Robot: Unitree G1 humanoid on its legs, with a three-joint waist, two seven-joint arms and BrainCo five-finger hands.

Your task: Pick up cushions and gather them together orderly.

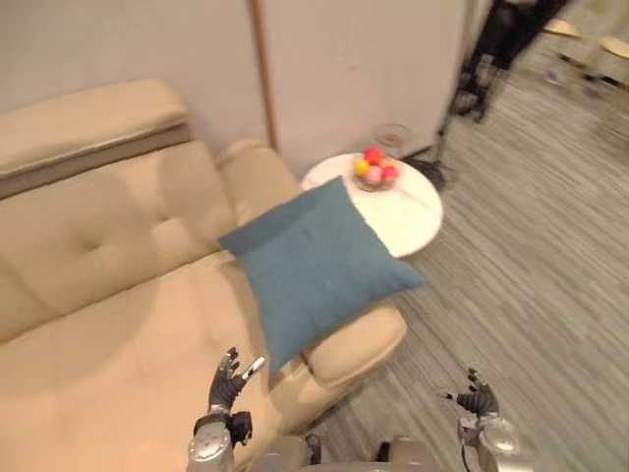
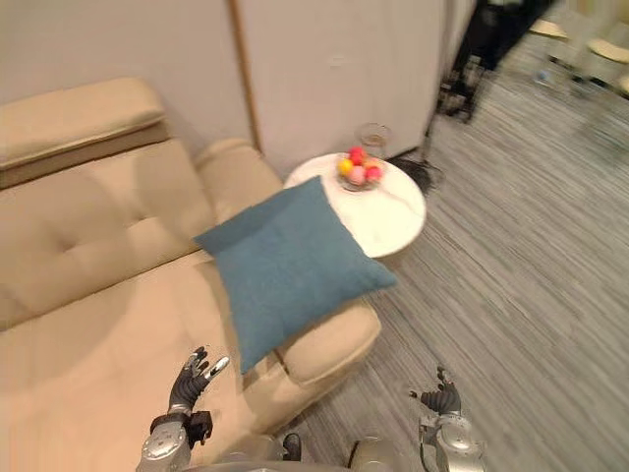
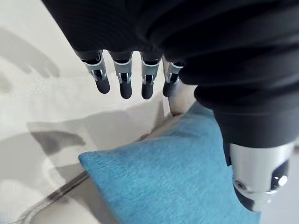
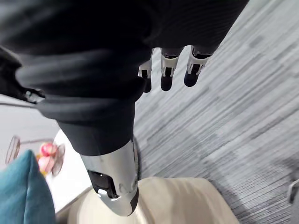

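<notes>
On the sofa [image 1: 108, 324] armrest: 1 blue cushion [image 1: 316, 264], tilted, unheld.
Left hand [image 1: 228, 379] near its lower corner, fingers spread, apparently readying a grasp; right hand [image 1: 479, 398] relaxed, empty, over the floor.

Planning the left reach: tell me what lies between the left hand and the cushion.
Only a short stretch of bare sofa separates the left hand from the cushion, as the left eye view shows.

Lounge: beige sofa [image 1: 118, 295], round side table [image 1: 413, 221], fruit bowl [image 1: 374, 170].
</notes>
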